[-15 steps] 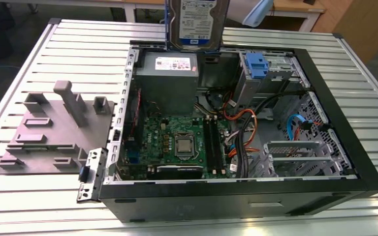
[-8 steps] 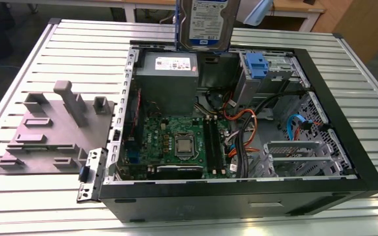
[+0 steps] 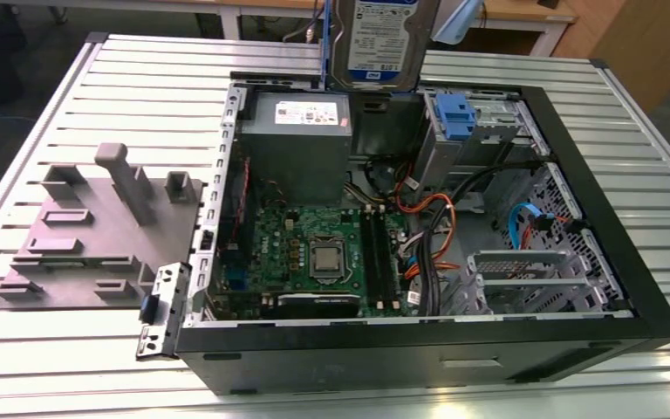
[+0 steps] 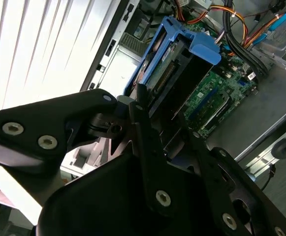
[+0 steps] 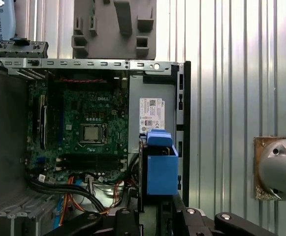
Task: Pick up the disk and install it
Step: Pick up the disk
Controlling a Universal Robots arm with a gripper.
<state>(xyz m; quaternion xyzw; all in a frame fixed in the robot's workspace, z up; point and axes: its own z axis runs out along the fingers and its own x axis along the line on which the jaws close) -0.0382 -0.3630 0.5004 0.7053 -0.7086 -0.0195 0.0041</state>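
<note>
Open computer case (image 3: pixel 405 349) lying on its side on the slatted bench (image 3: pixel 32 349). It contains a green motherboard (image 3: pixel 311 249), a grey power supply (image 3: pixel 297 140), bundled cables (image 3: pixel 434 253) and a metal drive cage (image 3: pixel 533 279). The disk (image 3: pixel 379 39), clipped in its blue carrier, is held upright above the power-supply end of the case. In the second wrist view the end effector (image 4: pixel 160 118) is closed on the disk, black fingers (image 4: pixel 143 132) on either side of the carrier. A grey moulded fixture (image 3: pixel 91 227) rests on the bench beside the case.
</note>
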